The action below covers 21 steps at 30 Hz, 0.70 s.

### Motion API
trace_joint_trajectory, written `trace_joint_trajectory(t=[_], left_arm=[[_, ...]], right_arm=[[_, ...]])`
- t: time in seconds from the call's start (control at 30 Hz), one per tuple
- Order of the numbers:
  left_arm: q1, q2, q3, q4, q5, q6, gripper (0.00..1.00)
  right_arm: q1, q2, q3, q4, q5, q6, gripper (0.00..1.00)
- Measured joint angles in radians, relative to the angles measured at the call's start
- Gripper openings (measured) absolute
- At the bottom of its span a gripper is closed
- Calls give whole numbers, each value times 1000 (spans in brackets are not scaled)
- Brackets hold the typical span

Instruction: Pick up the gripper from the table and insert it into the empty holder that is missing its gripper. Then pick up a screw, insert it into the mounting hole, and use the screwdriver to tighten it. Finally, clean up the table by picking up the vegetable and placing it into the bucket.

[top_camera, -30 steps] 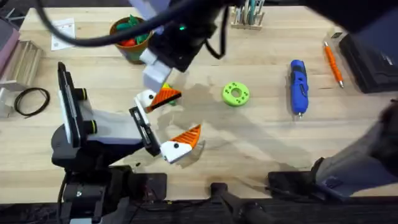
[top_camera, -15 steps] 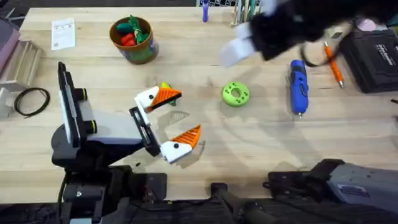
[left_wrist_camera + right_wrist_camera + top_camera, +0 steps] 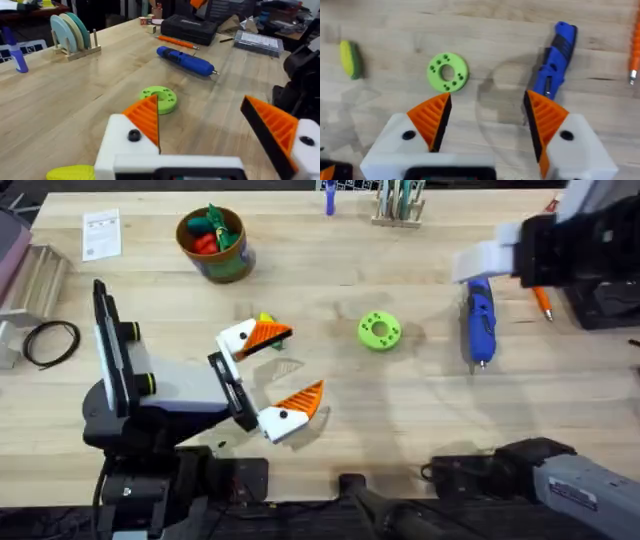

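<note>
Orange seen on both fingers of the left end effector [image 3: 285,368], spread open low on the table [image 3: 420,420]. Found no bare white finger, so judged the fingertip step done. Could not tell which of the 2 fingers was the refitted one.

Spotted the right end effector [image 3: 487,120] wide open and empty, up over the far right of the table, above the rear end of the screwdriver [image 3: 480,320], not touching it. Took the step in hand for the screw work, most likely fetching the driver. Reckoned gripping the driver called for first shifting over the blue body, then dropping down and closing across it near its middle, lined up with its long axis.

Made out no loose screw anywhere. Noticed a dark dot on each white finger block, screw or open hole not told apart.

Found the corn [image 3: 265,318] lying on the table just behind the left end effector's far finger, mostly hidden. Saw the bucket [image 3: 225,268] well apart from it, holding red and green toys, with the corn not yet moved there.
</note>
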Motion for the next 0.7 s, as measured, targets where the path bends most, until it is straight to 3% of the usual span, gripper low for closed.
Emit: trace_joint_trajectory(t=[0.17, 0.53, 0.57, 0.7], left_arm=[[0, 0, 0, 0, 0, 0, 986], [0, 0, 0, 0, 0, -2, 956], [0, 0, 0, 0, 0, -1, 864], [0, 0, 0, 0, 0, 0, 252]], right_arm=[[-89, 0, -3, 1, 5, 0, 877], [-181, 0, -3, 0, 5, 0, 877], [-192, 0, -3, 0, 5, 0, 877], [-229, 0, -3, 0, 5, 0, 879]])
